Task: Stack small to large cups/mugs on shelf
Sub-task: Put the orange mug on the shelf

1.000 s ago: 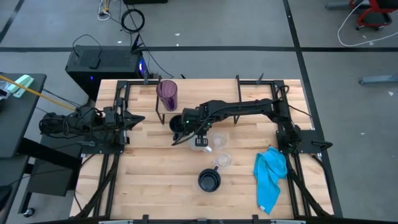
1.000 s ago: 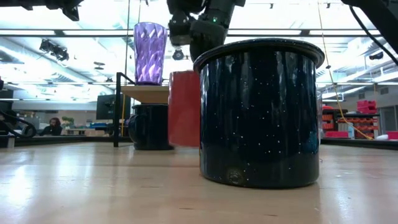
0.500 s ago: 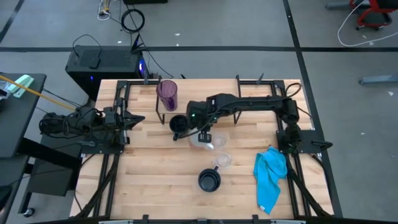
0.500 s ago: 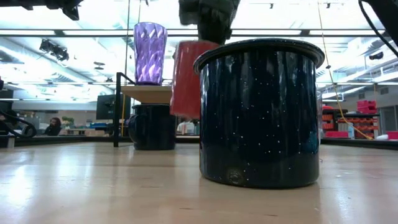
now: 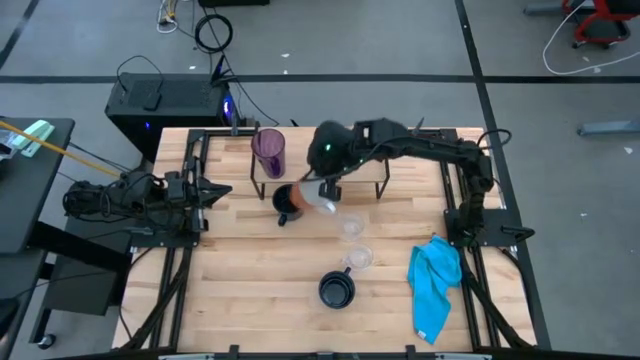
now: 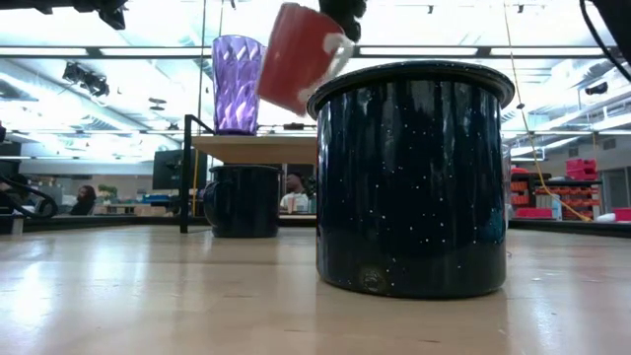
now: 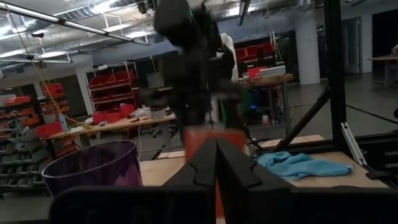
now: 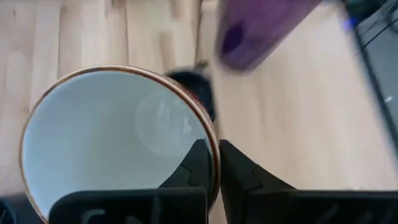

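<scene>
On the wooden table the shelf carries the purple tumbler at its left end, and one dark mug stands on the tabletop just in front of it, beside the shelf's leg. The right gripper is clamped on the rim of the white-and-orange mug, holding it tilted in the air above that dark mug and beside the tumbler; the left gripper, fingers pressed together, waits at the table's left edge. Nearer the front lie the blue cloth, the second dark mug and what appear to be two clear glasses between it and the shelf.
</scene>
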Available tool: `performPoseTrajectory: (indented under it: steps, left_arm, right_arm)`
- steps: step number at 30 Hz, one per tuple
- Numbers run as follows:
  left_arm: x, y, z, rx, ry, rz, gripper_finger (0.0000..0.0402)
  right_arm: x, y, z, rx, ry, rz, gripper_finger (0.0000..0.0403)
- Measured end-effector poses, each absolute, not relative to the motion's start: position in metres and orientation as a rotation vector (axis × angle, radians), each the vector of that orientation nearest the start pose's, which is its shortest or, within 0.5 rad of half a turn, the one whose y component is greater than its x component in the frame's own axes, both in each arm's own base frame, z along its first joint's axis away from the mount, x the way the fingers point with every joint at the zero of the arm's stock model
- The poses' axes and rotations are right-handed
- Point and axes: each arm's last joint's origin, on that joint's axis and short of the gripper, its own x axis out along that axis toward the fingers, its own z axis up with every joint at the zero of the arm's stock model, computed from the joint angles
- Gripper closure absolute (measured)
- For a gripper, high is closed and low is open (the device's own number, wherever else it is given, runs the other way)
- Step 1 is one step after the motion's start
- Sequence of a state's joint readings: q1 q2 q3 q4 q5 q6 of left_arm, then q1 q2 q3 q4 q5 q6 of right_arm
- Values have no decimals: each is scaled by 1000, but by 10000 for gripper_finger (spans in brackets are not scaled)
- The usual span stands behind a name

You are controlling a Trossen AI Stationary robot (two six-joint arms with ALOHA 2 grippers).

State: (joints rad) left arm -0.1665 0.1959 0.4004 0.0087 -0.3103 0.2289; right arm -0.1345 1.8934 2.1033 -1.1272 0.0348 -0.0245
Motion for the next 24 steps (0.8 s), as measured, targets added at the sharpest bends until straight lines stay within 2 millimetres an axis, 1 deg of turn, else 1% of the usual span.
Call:
performPoseTrajectory:
  steps: [3,7,10,14,19,24]
  left_arm:
    - [82,-5,284,178,-190,166,395]
    - [82,-5,284,180,-189,166,383]
    - [82,-5,284,181,-190,166,373]
    - [82,-5,284,181,-193,167,376]
    - [82,-5,284,193,-198,169,392]
    - [82,-5,284,193,-197,169,392]
  right_arm:
    - [386,-64,402,15,894,-162,387]
    - [385,-84,405,29,928,-204,387]
    - [388,-99,401,42,938,-237,387]
    - [397,-113,391,46,957,-244,387]
    - [399,-124,383,61,985,-242,387]
    - [397,-129,382,68,991,-252,387]
